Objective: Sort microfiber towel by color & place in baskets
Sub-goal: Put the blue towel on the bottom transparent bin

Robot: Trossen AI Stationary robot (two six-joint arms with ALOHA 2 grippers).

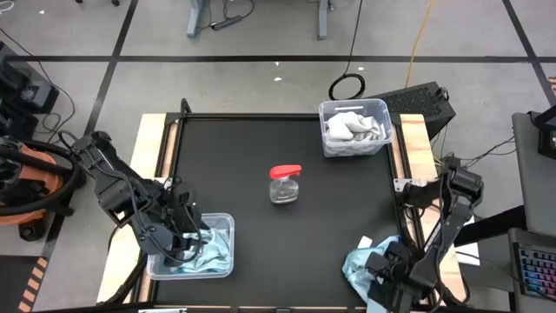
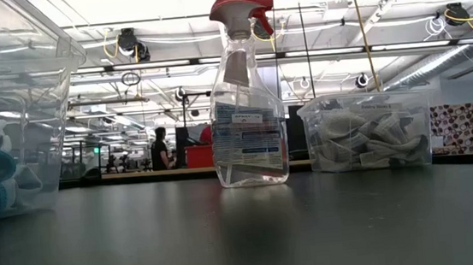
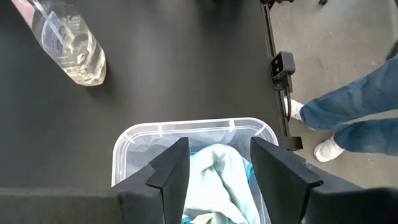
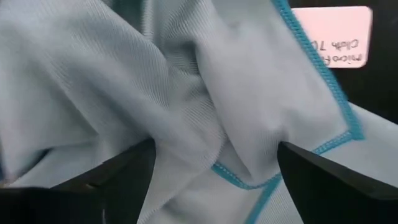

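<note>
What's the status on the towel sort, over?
Left hand open above blue towel in near basket. Right hand open, down on loose blue towels at table's near right corner. Spray bottle mid-table, clear of both.

Blue towels [image 1: 363, 263] crumpled near-right | near-left basket [image 1: 228, 224] holds blue | far-right basket [image 1: 380, 111] holds grey-white towels [image 1: 352, 128]

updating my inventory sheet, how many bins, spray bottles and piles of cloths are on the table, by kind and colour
clear bins: 2, one near the left arm, one at the far right
spray bottle with red top: 1
light blue cloth piles: 2, one in the near bin, one loose under the right hand
white-grey cloth pile: 1, in the far bin
total: 6
</note>
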